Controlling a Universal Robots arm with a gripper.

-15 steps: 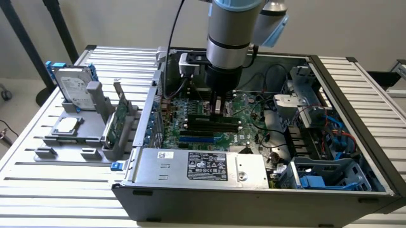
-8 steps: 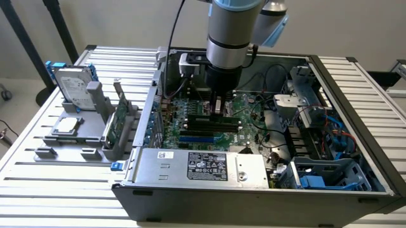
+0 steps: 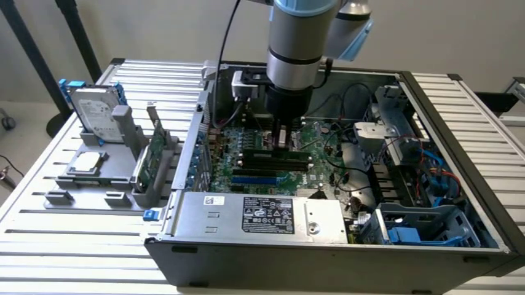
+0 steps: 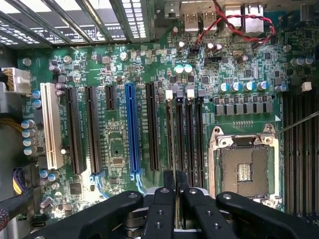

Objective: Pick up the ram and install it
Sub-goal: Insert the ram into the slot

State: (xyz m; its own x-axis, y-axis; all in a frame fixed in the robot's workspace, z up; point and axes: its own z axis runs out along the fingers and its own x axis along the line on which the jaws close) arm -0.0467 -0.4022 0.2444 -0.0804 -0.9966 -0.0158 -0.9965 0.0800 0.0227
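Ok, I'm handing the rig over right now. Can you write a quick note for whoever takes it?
Hand: shut on the ram, gripped edge-on between the fingers.
Position: inside the open case, low over the motherboard, the ram lined up with the memory slots beside the empty processor socket.
Done: the ram is picked up and carried to the board.
Left: seating it. The slots in sight look empty, and I cannot tell whether the ram touches one yet.
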